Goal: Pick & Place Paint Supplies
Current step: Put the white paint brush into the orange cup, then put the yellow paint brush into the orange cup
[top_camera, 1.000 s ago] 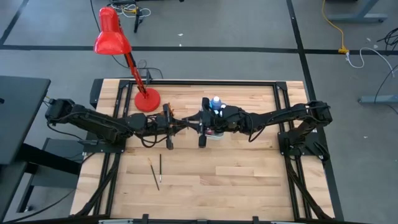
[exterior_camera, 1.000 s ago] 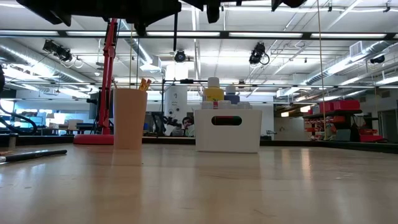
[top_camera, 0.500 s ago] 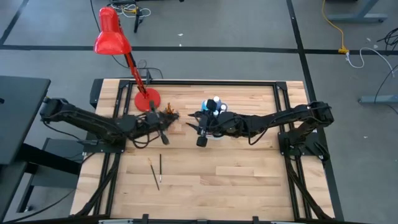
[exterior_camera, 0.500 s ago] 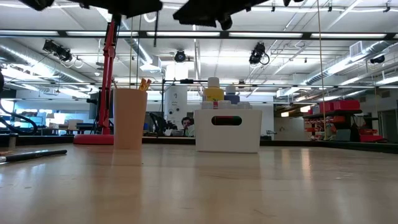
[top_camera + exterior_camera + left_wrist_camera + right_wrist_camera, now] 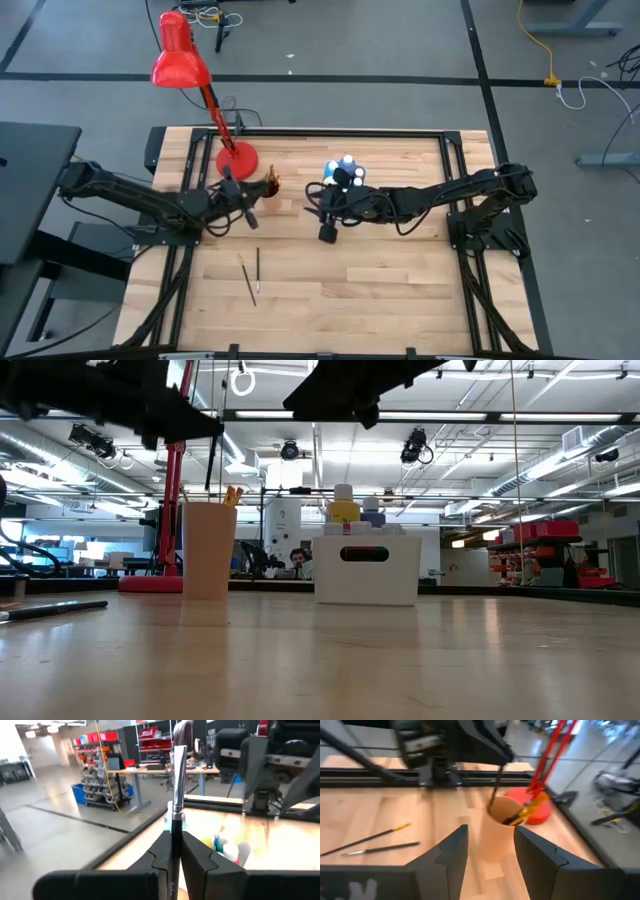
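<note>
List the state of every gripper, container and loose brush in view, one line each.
left gripper: shut on a brush, held above the table.
right gripper: open, empty.
cup: upright, brushes inside.
white bin: upright, paint bottles inside.
two loose brushes: lying flat on the table.
red desk lamp: standing.

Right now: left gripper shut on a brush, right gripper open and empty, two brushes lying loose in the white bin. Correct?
One error: the two loose brushes lie on the bare table, not in the white bin, as the high view shows. The rest holds: left gripper shut on a brush, right gripper open and empty.
</note>
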Action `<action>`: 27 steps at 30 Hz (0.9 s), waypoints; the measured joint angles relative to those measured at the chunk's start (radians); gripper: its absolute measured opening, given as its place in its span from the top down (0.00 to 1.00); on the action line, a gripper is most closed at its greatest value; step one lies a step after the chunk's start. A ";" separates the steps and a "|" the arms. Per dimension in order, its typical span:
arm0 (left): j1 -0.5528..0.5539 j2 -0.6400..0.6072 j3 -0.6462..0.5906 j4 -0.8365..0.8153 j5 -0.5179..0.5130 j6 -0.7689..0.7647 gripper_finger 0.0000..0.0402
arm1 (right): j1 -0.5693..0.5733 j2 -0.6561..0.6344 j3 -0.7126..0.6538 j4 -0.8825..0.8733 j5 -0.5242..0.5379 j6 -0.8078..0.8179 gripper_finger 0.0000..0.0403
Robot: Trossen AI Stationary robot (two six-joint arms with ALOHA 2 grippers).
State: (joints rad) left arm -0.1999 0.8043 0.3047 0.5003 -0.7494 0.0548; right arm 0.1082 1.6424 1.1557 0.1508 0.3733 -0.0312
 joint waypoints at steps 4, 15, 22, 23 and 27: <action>0.001 -0.001 -0.120 0.150 0.000 -0.004 0.93 | 0.000 0.000 0.000 -0.005 -0.089 0.018 0.60; 0.001 0.000 -0.262 0.270 0.002 0.035 0.86 | 0.000 0.000 0.000 0.023 -0.145 0.020 0.60; 0.001 0.000 -0.262 0.277 0.004 0.032 0.82 | 0.000 0.000 0.000 0.028 -0.146 0.020 0.60; 0.001 0.000 -0.262 0.277 0.004 0.032 0.82 | 0.000 0.000 0.000 0.027 -0.146 0.020 0.60; 0.001 0.000 -0.262 0.277 0.005 0.030 0.82 | 0.000 0.000 0.000 0.027 -0.163 0.022 0.60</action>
State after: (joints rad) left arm -0.1993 0.8043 0.0429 0.7773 -0.7444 0.0849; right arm 0.1085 1.6424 1.1557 0.1780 0.2098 -0.0090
